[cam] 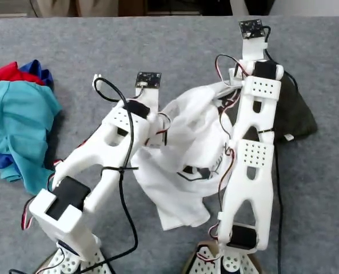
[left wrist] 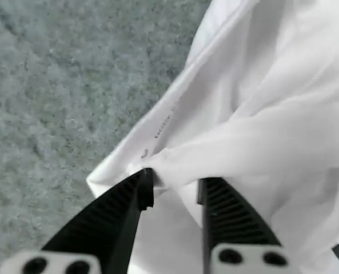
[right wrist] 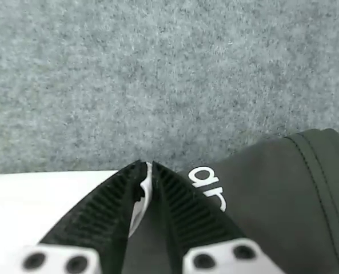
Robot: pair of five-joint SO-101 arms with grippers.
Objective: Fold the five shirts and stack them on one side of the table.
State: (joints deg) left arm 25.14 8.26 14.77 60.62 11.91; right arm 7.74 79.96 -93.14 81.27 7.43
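A white shirt (cam: 183, 142) lies crumpled and partly lifted in the middle of the grey table, between my two arms. My left gripper (left wrist: 175, 185) is closing on a bunched fold of the white shirt (left wrist: 272, 85) near its edge. At the shirt's far right corner, my right gripper (right wrist: 148, 171) is shut on a thin edge of the white shirt (right wrist: 43, 200). A dark shirt (cam: 298, 114) with white print lies on the table beside and under the right arm; the dark shirt (right wrist: 272, 200) sits just beside the right fingers.
A loose pile at the table's left side holds a teal shirt (cam: 20, 114) over a red shirt (cam: 6, 73) and a blue shirt (cam: 39, 69). Bare grey cloth (cam: 158, 45) stretches across the far side. Cables hang along both arms.
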